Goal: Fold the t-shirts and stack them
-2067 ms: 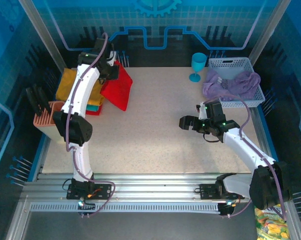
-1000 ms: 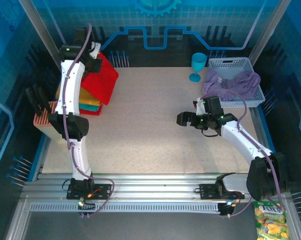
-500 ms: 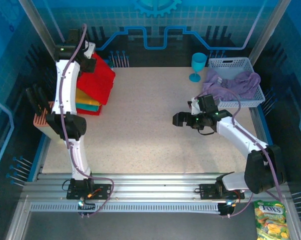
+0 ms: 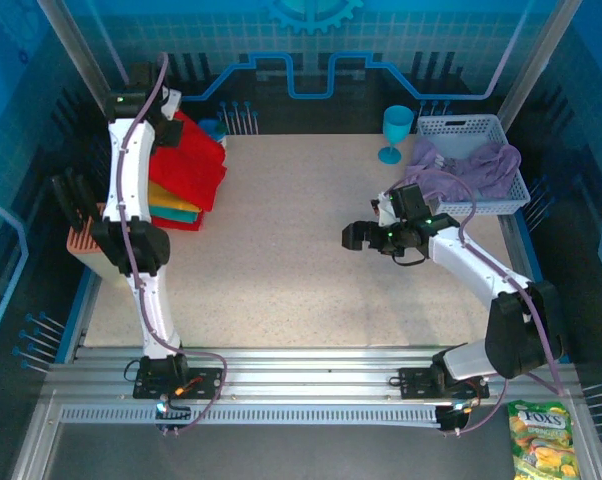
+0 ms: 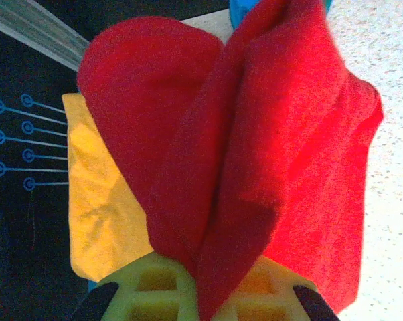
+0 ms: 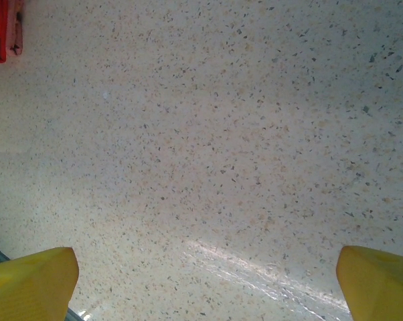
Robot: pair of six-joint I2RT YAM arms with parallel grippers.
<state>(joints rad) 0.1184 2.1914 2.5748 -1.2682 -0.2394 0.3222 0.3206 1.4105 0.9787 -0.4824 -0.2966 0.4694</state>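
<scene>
A folded bright red t-shirt (image 4: 193,160) hangs from my left gripper (image 4: 161,112) at the back left, draped over the stack of folded shirts: mustard-yellow (image 4: 166,198), teal (image 4: 186,214) and red-orange (image 4: 188,224). In the left wrist view the red t-shirt (image 5: 255,147) is pinched between the yellow-green fingers (image 5: 148,284), with the yellow shirt (image 5: 101,200) beneath. A lavender t-shirt (image 4: 461,165) spills out of the white basket (image 4: 461,128) at the back right. My right gripper (image 4: 359,236) hovers open over bare table, and its yellow fingertips (image 6: 31,277) stand wide apart.
A blue goblet (image 4: 396,132) stands left of the basket. A brown rack with black tools (image 4: 81,225) sits at the table's left edge, next to the stack. A snack bag (image 4: 541,435) lies off the table at bottom right. The speckled tabletop (image 4: 281,270) lies between the arms.
My left gripper has carried the red t-shirt from right of the stack back and left, over the stack. The right gripper has drifted slightly left, still open.
</scene>
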